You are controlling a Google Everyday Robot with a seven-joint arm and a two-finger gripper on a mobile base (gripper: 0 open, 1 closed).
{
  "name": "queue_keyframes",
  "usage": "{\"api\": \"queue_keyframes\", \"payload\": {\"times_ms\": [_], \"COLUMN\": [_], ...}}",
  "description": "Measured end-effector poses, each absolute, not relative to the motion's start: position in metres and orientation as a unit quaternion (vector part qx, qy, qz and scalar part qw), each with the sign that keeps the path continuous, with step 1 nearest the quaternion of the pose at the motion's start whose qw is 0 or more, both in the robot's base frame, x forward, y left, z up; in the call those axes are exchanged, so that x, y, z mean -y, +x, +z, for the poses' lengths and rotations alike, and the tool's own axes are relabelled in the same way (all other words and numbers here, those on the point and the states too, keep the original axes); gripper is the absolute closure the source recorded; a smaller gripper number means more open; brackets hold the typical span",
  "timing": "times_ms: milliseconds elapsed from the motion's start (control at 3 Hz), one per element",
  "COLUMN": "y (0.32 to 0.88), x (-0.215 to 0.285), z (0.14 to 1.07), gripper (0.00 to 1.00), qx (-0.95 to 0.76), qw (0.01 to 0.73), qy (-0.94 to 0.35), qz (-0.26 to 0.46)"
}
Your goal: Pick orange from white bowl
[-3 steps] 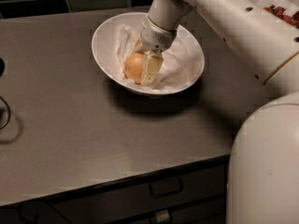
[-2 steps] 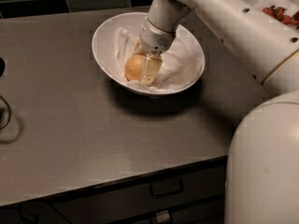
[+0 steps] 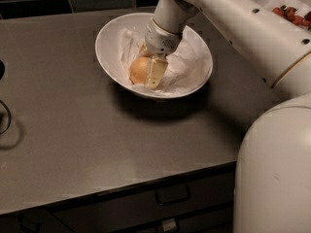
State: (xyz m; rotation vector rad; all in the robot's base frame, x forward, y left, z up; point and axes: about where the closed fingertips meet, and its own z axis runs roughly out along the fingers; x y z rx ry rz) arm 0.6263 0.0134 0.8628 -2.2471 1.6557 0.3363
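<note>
The white bowl point(image 3: 109, 57) stands on the grey counter, lined with crumpled white paper. The orange point(image 3: 138, 70) lies inside it, left of centre. My gripper point(image 3: 148, 72) reaches down into the bowl from the upper right. One pale finger point(image 3: 156, 73) lies against the orange's right side, and the other finger is hidden behind the fruit. The fingers are closed around the orange, which rests low in the bowl.
White bowls with red fruit point(image 3: 291, 11) stand at the back right. My arm and white body point(image 3: 272, 169) fill the right side. A dark cable point(image 3: 6, 115) lies at the counter's left edge. Drawers point(image 3: 170, 198) run below the front edge.
The gripper and the orange have stayed in nearly the same spot inside the bowl. The fingers have settled a little more tightly onto the fruit.
</note>
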Motion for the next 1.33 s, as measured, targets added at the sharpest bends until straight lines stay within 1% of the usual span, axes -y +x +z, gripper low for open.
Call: {"api": "queue_keyframes", "payload": {"times_ms": [333,667,1333], "y": [0.626,0.626,0.615], "x": [-0.013,-0.013,-0.012], "z": [0.863,0.863,0.919], "gripper": [1.00,1.00,1.00], "qx": [-0.581,-0.581,-0.572], "qw": [0.164,0.164,0.222], "qy": [-0.788,-0.788,-0.787], "qz": [0.118,0.118,0.061]}}
